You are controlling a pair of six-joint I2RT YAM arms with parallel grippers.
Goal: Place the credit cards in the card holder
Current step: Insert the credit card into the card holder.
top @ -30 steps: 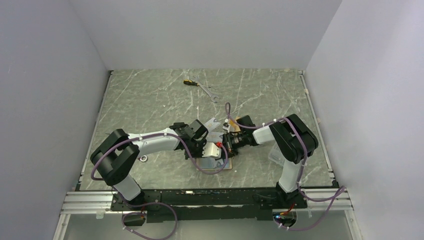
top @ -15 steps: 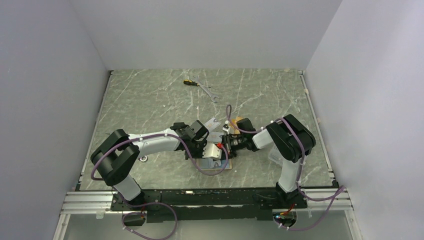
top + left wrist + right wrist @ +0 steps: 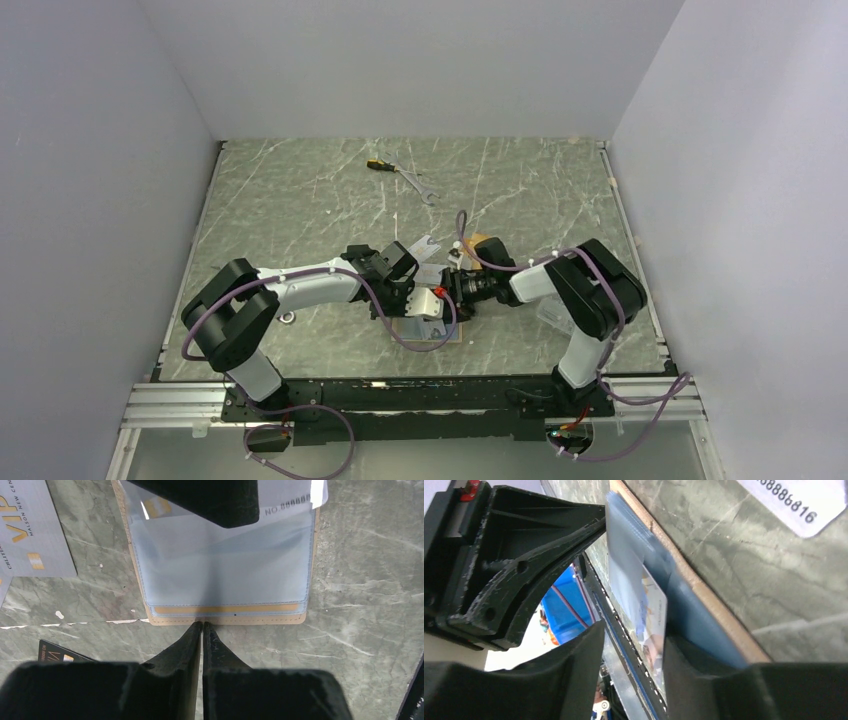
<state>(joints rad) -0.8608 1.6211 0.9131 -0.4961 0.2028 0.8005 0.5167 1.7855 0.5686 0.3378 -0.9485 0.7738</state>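
The card holder (image 3: 226, 620) lies open on the table, tan-edged with a clear blue pocket, and shows in the top view too (image 3: 440, 338). My left gripper (image 3: 202, 625) is shut, its tips resting at the holder's near edge. A silver credit card (image 3: 652, 617) stands partly inside the pocket, its numbered end (image 3: 287, 502) sticking out. My right gripper (image 3: 634, 672) is open around that card, which leans by the right finger (image 3: 704, 680). Another silver card (image 3: 30, 535) and a black card (image 3: 57, 652) lie on the table to the left.
A wrench (image 3: 425, 190) and a small screwdriver (image 3: 378, 160) lie at the back. A clear plastic box (image 3: 555, 310) sits under the right arm. A metal ring (image 3: 288, 317) is by the left arm. An orange-tan flat thing (image 3: 488, 242) lies behind the right gripper.
My right gripper has gone from shut to open, letting go of the silver card in the pocket. Its elbow has swung a little rightward. The left gripper stays at the holder's edge.
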